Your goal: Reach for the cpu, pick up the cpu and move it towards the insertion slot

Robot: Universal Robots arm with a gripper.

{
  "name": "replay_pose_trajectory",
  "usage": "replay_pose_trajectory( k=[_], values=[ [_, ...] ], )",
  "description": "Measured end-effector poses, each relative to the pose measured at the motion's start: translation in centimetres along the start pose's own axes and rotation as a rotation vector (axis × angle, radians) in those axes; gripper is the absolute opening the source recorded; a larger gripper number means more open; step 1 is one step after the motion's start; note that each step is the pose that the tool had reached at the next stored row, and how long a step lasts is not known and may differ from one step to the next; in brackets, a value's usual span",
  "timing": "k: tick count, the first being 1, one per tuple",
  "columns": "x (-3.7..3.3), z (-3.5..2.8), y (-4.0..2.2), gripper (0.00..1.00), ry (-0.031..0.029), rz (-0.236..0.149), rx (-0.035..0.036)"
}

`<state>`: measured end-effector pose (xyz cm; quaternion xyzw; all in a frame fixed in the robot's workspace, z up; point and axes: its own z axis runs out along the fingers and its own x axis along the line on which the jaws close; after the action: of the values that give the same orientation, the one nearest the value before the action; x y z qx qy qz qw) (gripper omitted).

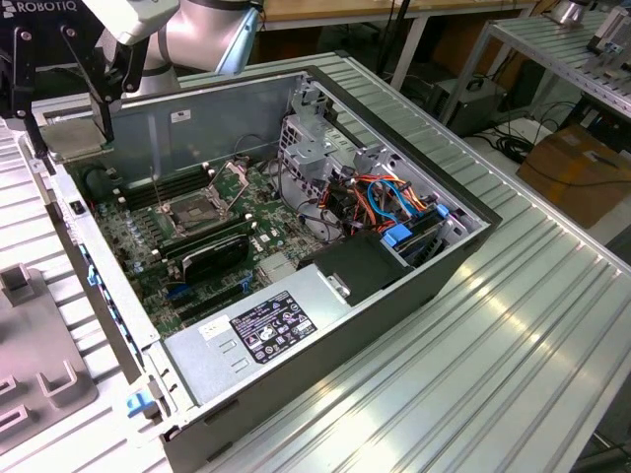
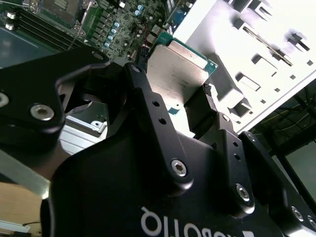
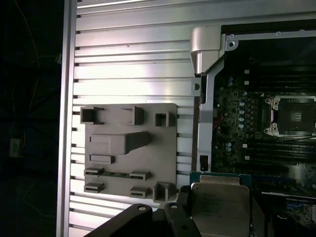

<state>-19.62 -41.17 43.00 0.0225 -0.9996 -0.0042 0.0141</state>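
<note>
The cpu [image 1: 73,136], a thin square chip with a pale metal face, hangs above the slatted table just outside the open computer case's far corner at the exterior view's left. My gripper [image 1: 69,138] is shut on it, one black finger on each side. In the second wrist view the cpu [image 2: 180,64] sits between the fingertips of the gripper [image 2: 173,88], green edge showing. The insertion slot [image 1: 197,208], a metal-framed socket with a dark centre, lies on the motherboard inside the case, off to the side of the held chip. Both the cpu [image 3: 219,205] and the slot [image 3: 294,116] appear in the first wrist view.
The case wall [image 1: 177,118] stands between the gripper and the socket. Inside are memory slots [image 1: 148,192], a black ribbed block [image 1: 212,254], a grey power-supply box [image 1: 266,325] and a drive cage with cables [image 1: 394,202]. A grey fixture plate [image 3: 131,148] lies on the table beside the case.
</note>
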Motion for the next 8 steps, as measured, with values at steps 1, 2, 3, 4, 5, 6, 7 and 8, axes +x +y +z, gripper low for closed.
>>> replay_pose_trajectory(
  k=[1, 2, 3, 4, 5, 6, 7, 8],
  values=[
    [-0.16, 0.00, 0.16, 0.55, 0.0006, 0.000, 0.0014],
    [-0.24, 0.00, 0.24, 0.55, 0.0008, 0.000, 0.0022],
    [-0.33, 0.01, 0.32, 0.55, 0.0011, 0.000, 0.0028],
    [-0.54, 0.01, 0.53, 0.55, 0.0020, 0.000, 0.0040],
    [-0.73, 0.02, 0.71, 0.55, 0.0026, 0.000, 0.0051],
    [-0.82, 0.02, 0.75, 0.55, 0.0030, 0.000, 0.0052],
    [-0.90, 0.03, 0.76, 0.55, 0.0039, 0.000, 0.0050],
    [-0.99, 0.03, 0.78, 0.55, 0.0049, 0.001, 0.0050]
  ],
)
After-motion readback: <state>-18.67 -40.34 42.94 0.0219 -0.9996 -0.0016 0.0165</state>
